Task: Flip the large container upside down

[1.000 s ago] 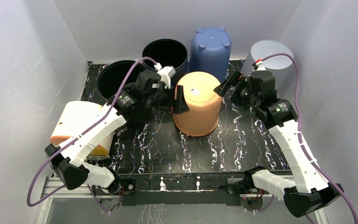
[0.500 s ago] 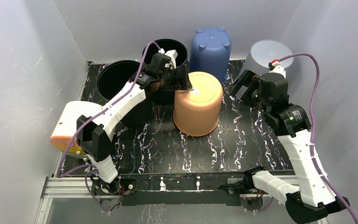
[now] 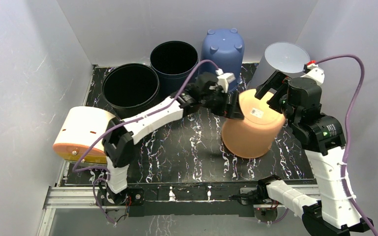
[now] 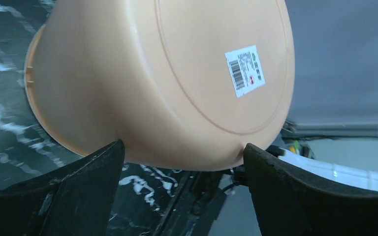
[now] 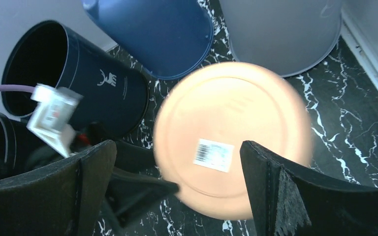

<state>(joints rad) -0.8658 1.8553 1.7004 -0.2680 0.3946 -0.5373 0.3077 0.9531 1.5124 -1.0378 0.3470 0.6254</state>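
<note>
**Big orange tub base up, flip finished**

Far L on the bench (image 3: 177, 147): cream tub (image 3: 81, 133) lying on its side, not involved. Behind it are two dark bins, mouths up: black bin (image 3: 130, 84), then navy bin (image 3: 173, 58). Next a blue bucket (image 3: 221, 48), base up, feet showing.

L arm is stretched right across the bench. L tool (image 3: 232, 105) sits at the upper-left flank of the large orange container (image 3: 248, 132), jaws apart, astride the curve where wall meets base. In its wrist view both fingers are close to the plastic; can't tell if either actually bears on it. No clamp visible.

Container: right of centre, between the two tools, upside down. Its base w/ barcode label (image 3: 257, 112) faces up. Mouth rim is down on the bench. It's flat on its mouth.

R tool (image 3: 271, 92) is just off the base's far-right edge, jaws wide apart, holding nothing. The base shows blurred in its wrist view.

Far R: pale grey tub (image 3: 286, 55) by the wall.

Progress, my read: turn done. Left to do: finish shifting it, prob. w/ R tool steadying, pull both tools clear. Risk: it could slide off to the side.
</note>
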